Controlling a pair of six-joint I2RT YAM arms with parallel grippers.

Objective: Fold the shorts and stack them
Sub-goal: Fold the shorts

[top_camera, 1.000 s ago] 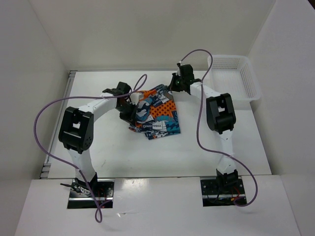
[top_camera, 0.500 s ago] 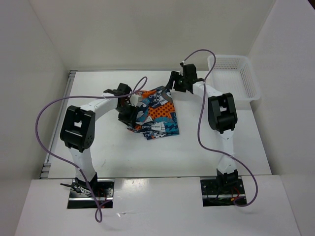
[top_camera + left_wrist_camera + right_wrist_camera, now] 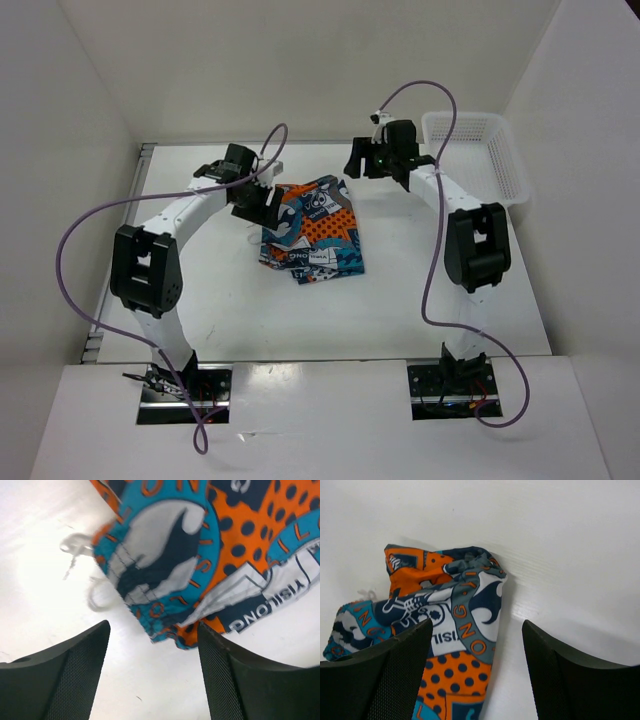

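Note:
The shorts (image 3: 314, 230), in a teal, orange, navy and white print, lie folded in a compact pile on the white table (image 3: 200, 300). My left gripper (image 3: 257, 203) hovers open over the pile's left edge. In the left wrist view the shorts (image 3: 215, 540) lie beyond the left gripper (image 3: 152, 677), and a white drawstring (image 3: 101, 593) trails off the cloth. My right gripper (image 3: 355, 163) hangs open just past the pile's far right corner. The right wrist view shows the shorts (image 3: 450, 615) below the right gripper (image 3: 476, 672), with nothing between its fingers (image 3: 395, 675).
A white mesh basket (image 3: 500, 160) stands at the table's far right. White walls close in the table on the left, back and right. Purple cables loop from both arms above the table.
Both grippers have opened and let go of the shorts. The left arm has drawn back toward the far left, and the right arm has lifted back to the right. The pile stays in place.

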